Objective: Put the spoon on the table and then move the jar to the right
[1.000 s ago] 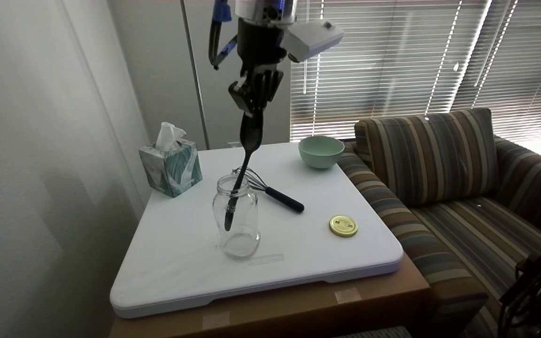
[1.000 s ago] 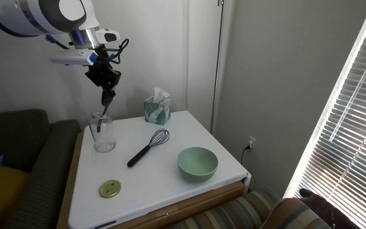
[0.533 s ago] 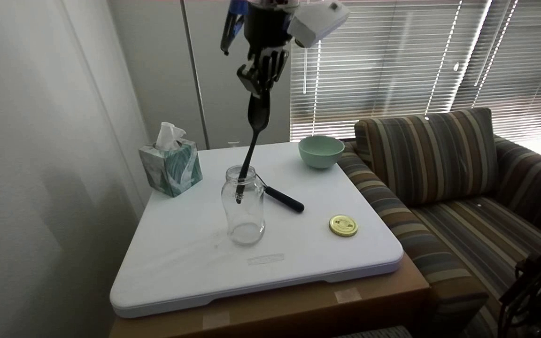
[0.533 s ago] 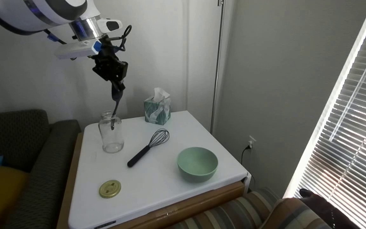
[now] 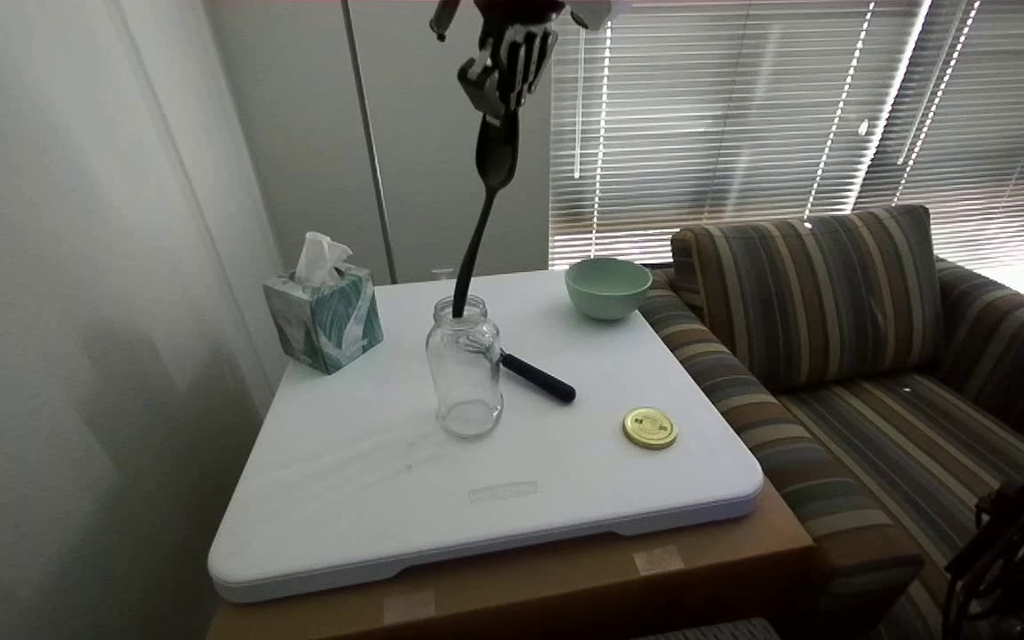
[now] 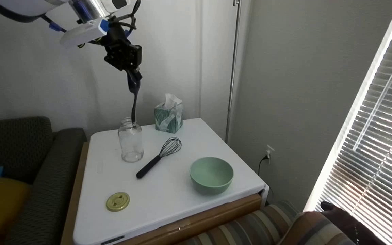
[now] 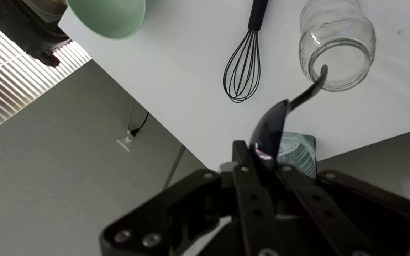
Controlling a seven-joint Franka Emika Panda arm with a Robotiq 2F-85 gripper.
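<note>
Slim black spoon (image 5: pixel 492 180) is pinched by its bowl in the black gripper (image 6: pixel 134 72), handle slanted down to the mouth of the cylindrical clear-glass jar (image 5: pixel 468 378).

Black spoon (image 5: pixel 492 185) slants handle-down into the clear jar (image 5: pixel 464 382) (standing on white table (image 5: pixel 556 458)).

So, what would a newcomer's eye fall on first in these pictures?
Probably it falls on the long black spoon, held by its head in the black end effector, handle tip at the mouth of the clear glass jar. Next may come the round pale green bowl near a corner of the square white-topped table, and the round gold lid lying on that table.
</note>
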